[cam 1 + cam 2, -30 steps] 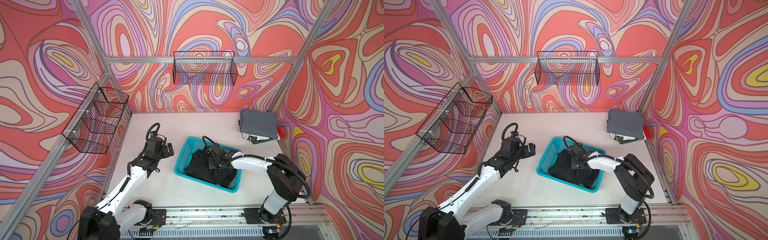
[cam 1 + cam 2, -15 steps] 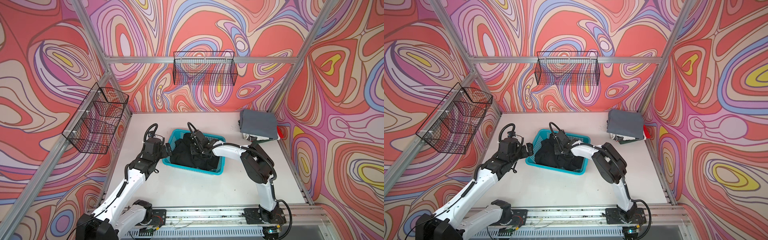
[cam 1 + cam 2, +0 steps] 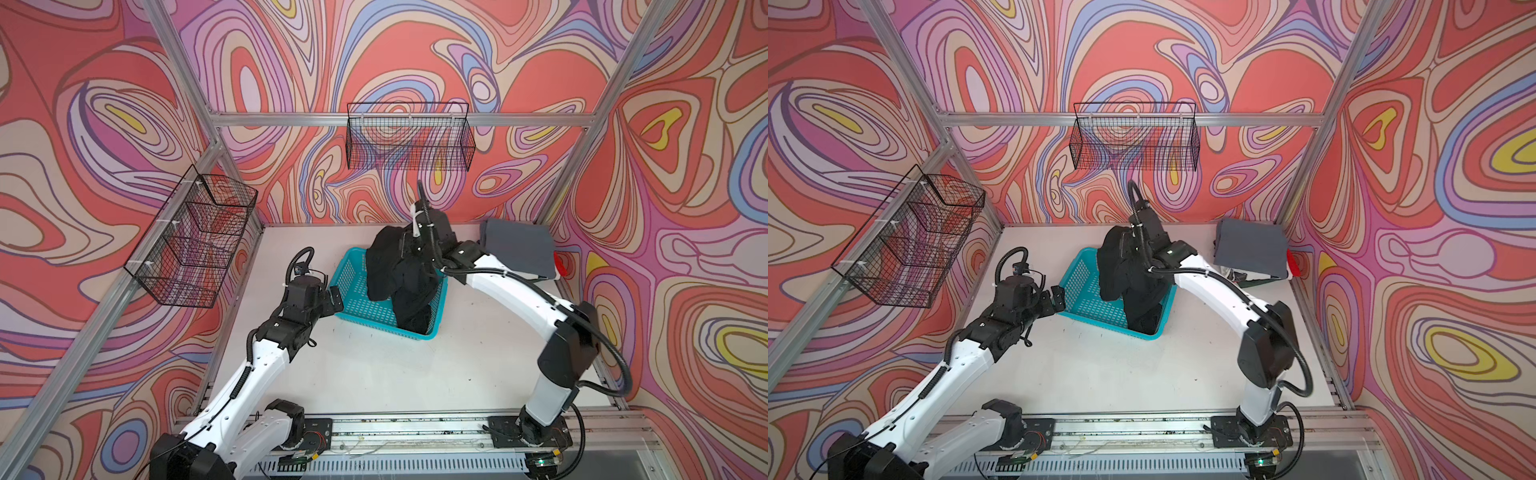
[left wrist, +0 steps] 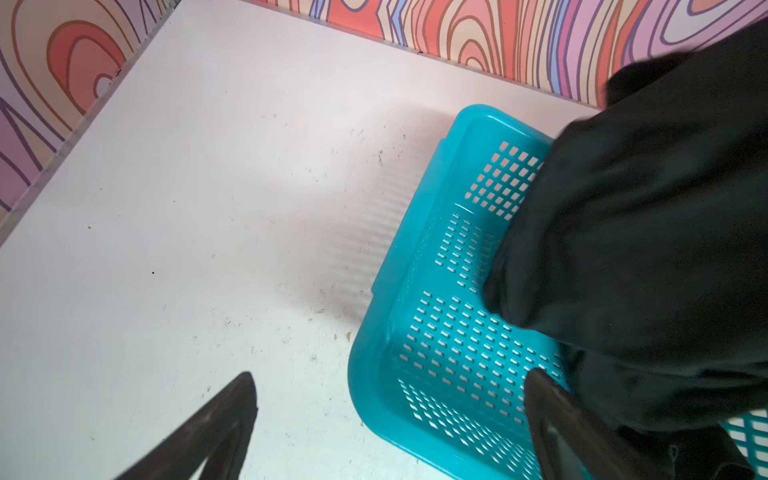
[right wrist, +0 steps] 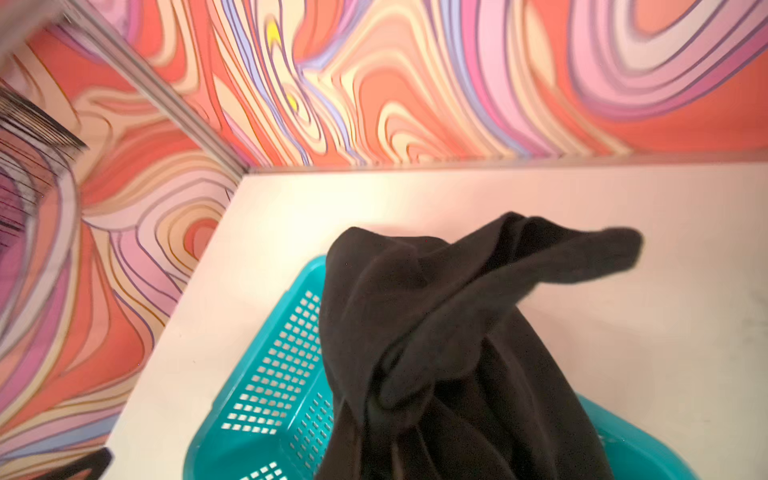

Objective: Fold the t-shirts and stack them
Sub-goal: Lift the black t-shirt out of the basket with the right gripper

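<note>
Now, step in hand: the right arm is holding a crumpled black cotton t-shirt (image 3: 397, 274) up over the turquoise perforated plastic basket (image 3: 357, 309), by my reading drawing it out so it can be spread for folding.
Right gripper (image 3: 407, 251): it is clenching a bunch of the black cloth near its top, and in both top views the jaws are lying buried in the fabric.
Why held so: a high grip is letting the rest hang free and loosen under its own weight.
Black shirt's place: the upper bulk is hanging above the basket's far side, while the tail is trailing down into the near right corner of the basket; one sleeve (image 5: 582, 253) is sticking out sideways.
Left gripper (image 3: 337, 300): it is standing fully spread and holding nothing, just outside the basket's left wall; whether it is touching the rim I cannot tell.
Why placed so: probably it is waiting to steady the light basket or to take a second corner of the shirt.
Finished pile: a folded slate-grey shirt (image 3: 519, 245) is lying on top of other folded shirts (image 3: 1246, 277), a red edge (image 3: 1292, 262) showing, in the far right corner of the white tabletop (image 3: 374, 374), well apart from the basket and leaving the middle free.
Risk: the trailing tail may be snagging and dragging the basket.
</note>
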`<state>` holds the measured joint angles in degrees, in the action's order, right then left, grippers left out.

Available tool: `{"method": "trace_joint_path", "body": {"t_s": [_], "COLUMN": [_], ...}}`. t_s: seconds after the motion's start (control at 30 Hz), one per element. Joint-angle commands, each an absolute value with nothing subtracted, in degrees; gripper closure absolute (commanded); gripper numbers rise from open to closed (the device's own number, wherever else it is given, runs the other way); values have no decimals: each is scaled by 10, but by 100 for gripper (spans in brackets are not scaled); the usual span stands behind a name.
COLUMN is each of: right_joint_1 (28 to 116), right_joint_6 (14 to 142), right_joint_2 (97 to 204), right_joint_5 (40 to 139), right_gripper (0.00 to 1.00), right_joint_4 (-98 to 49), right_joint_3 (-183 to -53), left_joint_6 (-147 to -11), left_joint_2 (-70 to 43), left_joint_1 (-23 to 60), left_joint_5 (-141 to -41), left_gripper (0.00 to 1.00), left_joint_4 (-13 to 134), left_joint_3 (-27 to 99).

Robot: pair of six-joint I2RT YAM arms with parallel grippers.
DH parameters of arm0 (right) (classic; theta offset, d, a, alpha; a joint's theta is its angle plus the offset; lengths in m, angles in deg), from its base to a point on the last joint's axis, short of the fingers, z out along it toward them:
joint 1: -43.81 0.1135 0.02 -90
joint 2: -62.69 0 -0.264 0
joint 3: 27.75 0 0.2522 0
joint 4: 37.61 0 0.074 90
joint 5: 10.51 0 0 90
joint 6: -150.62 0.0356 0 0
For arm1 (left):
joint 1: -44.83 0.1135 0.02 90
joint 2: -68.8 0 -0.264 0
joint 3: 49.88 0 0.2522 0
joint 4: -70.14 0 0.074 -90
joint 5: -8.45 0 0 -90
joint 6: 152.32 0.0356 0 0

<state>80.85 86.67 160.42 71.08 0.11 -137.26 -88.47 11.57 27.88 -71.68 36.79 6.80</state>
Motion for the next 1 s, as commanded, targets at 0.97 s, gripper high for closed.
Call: {"method": "trace_joint_path", "body": {"t_s": [0.97], "right_joint_1": [721], "right_joint_6": [966], "right_joint_2": [1311], "right_joint_5": [373], "right_gripper": [100], "right_joint_4": [177], "right_joint_3": [-1160], "left_joint_6": [-876], "left_joint_2": [82], "left_joint_1": [243], "left_joint_5": [-742], "left_gripper": [0], "left_joint_4": [317], "left_joint_3": [131]}}
